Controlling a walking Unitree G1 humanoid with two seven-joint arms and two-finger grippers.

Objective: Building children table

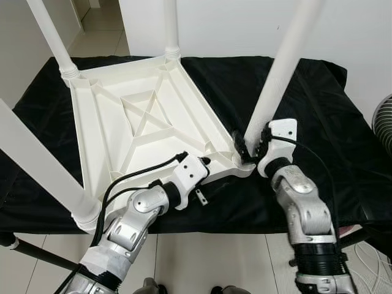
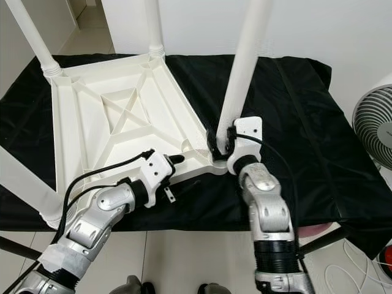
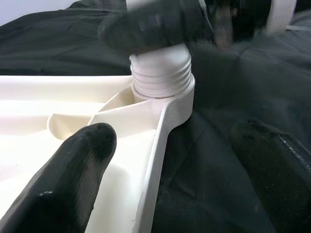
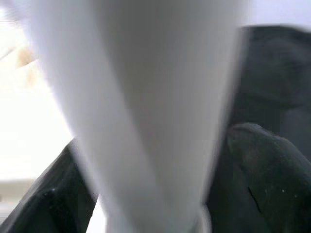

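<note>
Your right end effector [image 1: 251, 149] is open around the smooth, slippery white plastic leg [image 1: 278, 73] near its threaded base; take hold low there. Your left end effector [image 3: 170, 160], fingers spread, straddles the light, stiff upturned white plastic tabletop [image 1: 147, 116] rim.

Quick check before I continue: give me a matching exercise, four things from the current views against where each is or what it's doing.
1. right end effector
2. left end effector
3. black cloth
4. fan

A. spread under the upturned tabletop
B. at the tabletop's near edge, fingers apart
C. on the robot's far right
D. open around the leg near its base

Pairs: 1-D, 2-B, 3-A, 4-C
</note>
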